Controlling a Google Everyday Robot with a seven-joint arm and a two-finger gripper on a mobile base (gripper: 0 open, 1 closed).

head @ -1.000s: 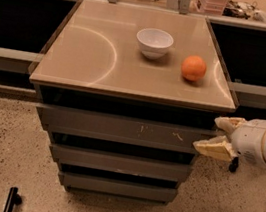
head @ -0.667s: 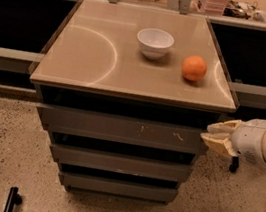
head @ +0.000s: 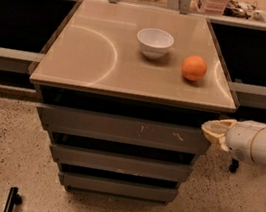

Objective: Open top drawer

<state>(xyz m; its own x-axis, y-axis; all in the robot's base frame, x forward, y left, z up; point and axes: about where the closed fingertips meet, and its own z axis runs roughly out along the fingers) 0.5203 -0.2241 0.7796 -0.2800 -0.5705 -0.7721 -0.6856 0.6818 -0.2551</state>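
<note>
My gripper [head: 213, 131] is at the right end of the top drawer [head: 119, 127], level with its front. The drawer runs sideways to my left, under the tabletop [head: 79, 63]. Grip opening: shut.

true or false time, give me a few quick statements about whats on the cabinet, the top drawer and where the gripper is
1. The white bowl sits left of the orange on the cabinet top. True.
2. The gripper is at the left end of the top drawer. False: it is at the drawer's right end.
3. The top drawer's front bears pale scratch marks right of centre. True.
4. The orange lies inside the white bowl. False: it rests on the cabinet top, apart from the bowl.
</note>
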